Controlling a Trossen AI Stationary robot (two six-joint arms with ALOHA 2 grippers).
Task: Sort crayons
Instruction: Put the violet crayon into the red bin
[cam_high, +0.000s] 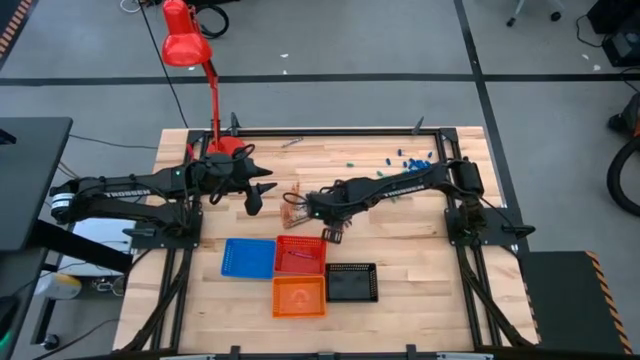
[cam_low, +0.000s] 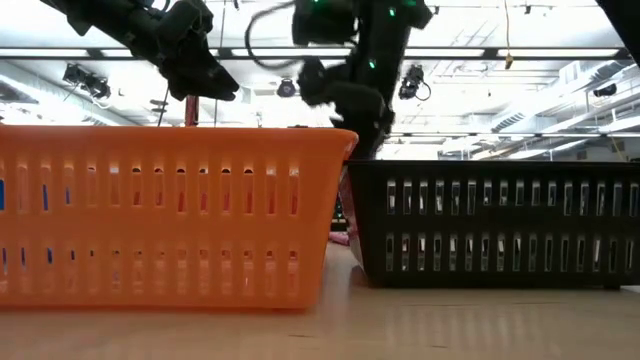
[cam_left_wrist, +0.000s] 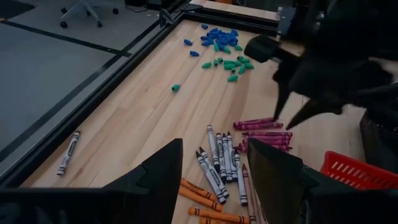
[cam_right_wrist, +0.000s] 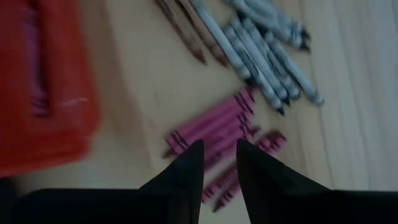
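Right gripper hangs just above the pink crayons in the middle of the table. Its two dark fingers stand a little way apart, with a thin gap between them. Nothing sits in that gap. The tips point down at the pink bunch, and I cannot tell if they touch it.

Left gripper hangs near the same pile, on the other side. Its fingers stand partly open and hold nothing.

Both arms reach in over the table from its two sides. A red lamp stands at the far edge, by the left arm.

Four small trays sit close together at the near side. The blue tray and the red tray sit side by side. The orange tray and the black tray sit in front of them. One pink crayon lies in the red tray.

The crayons lie in bunches on the wood, close to the red tray. The grey crayons lie side by side. The pink ones lie just beside them. The orange crayons lie near the left gripper. One grey crayon lies alone, well apart, near the table's edge.

Tiny green and blue bits lie far off by the right arm.
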